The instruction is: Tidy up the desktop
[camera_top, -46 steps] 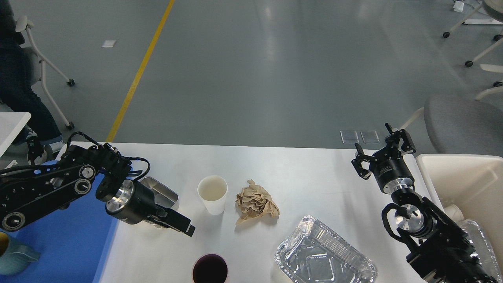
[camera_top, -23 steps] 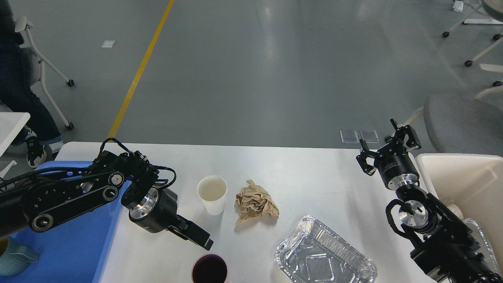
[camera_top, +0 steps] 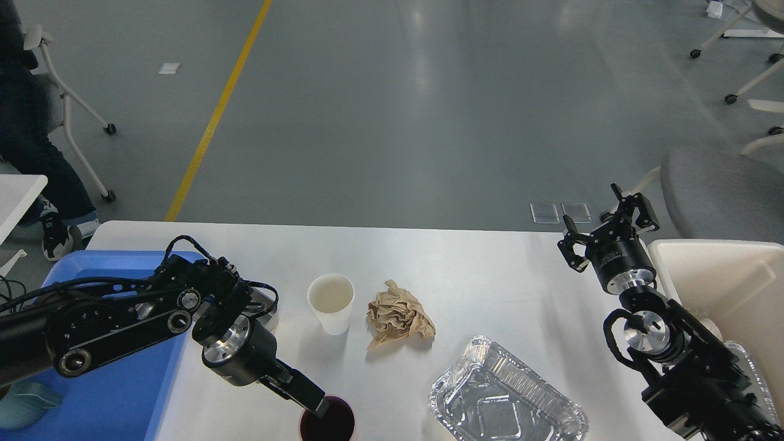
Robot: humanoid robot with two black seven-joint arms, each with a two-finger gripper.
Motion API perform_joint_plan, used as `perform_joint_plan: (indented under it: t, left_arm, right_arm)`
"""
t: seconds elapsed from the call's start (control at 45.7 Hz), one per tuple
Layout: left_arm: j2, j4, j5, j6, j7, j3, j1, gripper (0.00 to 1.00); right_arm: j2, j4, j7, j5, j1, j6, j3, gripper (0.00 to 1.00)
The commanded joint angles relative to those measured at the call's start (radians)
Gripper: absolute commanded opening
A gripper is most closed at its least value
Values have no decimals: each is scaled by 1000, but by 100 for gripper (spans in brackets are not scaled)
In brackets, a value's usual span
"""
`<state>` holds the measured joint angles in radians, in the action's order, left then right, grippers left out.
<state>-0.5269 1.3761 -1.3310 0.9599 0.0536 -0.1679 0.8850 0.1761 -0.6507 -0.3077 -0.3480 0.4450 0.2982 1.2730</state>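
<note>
The white desktop [camera_top: 471, 275] carries a white paper cup [camera_top: 331, 301], a crumpled brown paper ball [camera_top: 399, 316], an empty foil tray [camera_top: 506, 399] and a dark purple cup [camera_top: 328, 424] at the front edge. My left gripper [camera_top: 308, 399] reaches down to the purple cup's left rim; its fingers look like one dark bar, so I cannot tell how they stand. My right gripper [camera_top: 606, 225] is open and empty above the desktop's far right edge.
A blue plastic tray [camera_top: 92, 373] lies at the left with a teal mug [camera_top: 24, 405] in it. A small metal tin [camera_top: 264, 306] sits half hidden behind my left arm. A beige bin [camera_top: 723, 288] stands at the right. A grey chair is behind it.
My left gripper has swung right and toward the front edge, from beside the metal tin down to the purple cup's rim. My right gripper has shifted slightly right and back.
</note>
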Motion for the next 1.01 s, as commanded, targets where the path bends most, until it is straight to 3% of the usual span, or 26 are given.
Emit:
perform_joint_plan:
  t: [0.0,0.175,0.635,0.701,0.788,0.985]
  left_arm:
    - [16,-20,-17,0,9,-1,-15,99]
    - [33,-25,-28,0,41,-1,-18,99]
    - [97,-78,-62,0,45,-2,-55,96]
    - [108,-89,-80,0,45,-1,-58,87]
    - [114,-91,-108,0,45,-1,-67,68]
    - [116,-91,-134,0,38,1,-69,47]
  right_arm:
    - [10,0,-1,1,0,1,0,100]
    - [17,0,-1,1,-2,4,0,100]
    - [17,0,-1,1,-3,7,0,100]
    - [19,0,-1,1,-3,7,0,100]
    - [19,0,-1,1,-5,9,0,100]
    - [36,0,-1,1,-11,10,0,100]
